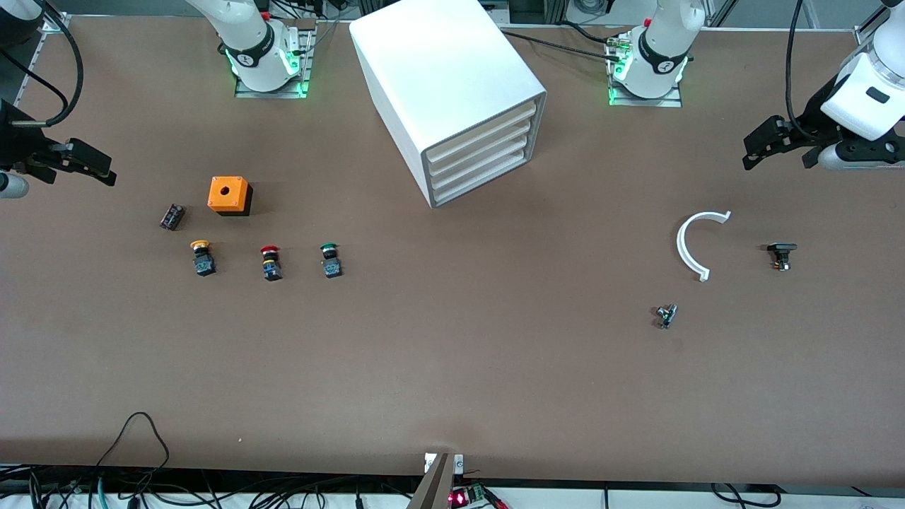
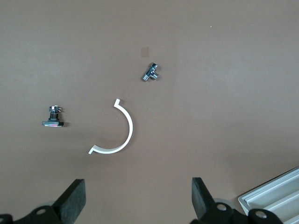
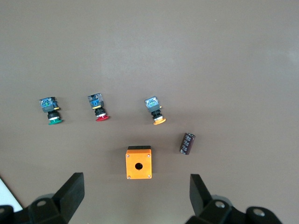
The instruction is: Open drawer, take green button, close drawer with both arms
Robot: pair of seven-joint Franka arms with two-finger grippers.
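The left arm's black two-finger gripper (image 1: 760, 150) hangs in the air over the table's edge at the left arm's end, its fingers (image 2: 74, 198) spread wide with nothing between them. The right arm's black two-finger gripper (image 1: 95, 166) hangs over the right arm's end of the table, its fingers (image 3: 72, 191) likewise spread and empty.

The big white box cabinet (image 1: 445, 92) with stacked drawers stands on the brown table (image 1: 452, 382) between the two arm bases. Its bottommost wide, shallow white plastic drawer (image 1: 481, 182) sits flush with the identical drawers above it, closed.

The small push button with a round green cap on a dark grey body (image 1: 330, 260) lies on the table toward the right arm's end, nearer to the front camera than the cabinet. Beside it in a row lie the red-capped button (image 1: 271, 263) and then the yellow-capped button (image 1: 202, 257). Farther from the camera than that row sit an orange box with a round hole in its top (image 1: 229, 195) and a small dark cylinder (image 1: 172, 216).

Toward the left arm's end lie a white curved plastic half-ring (image 1: 694, 242), a small black-headed part (image 1: 781, 254) beside it, and a small shiny metal fitting (image 1: 665, 315) nearer to the camera
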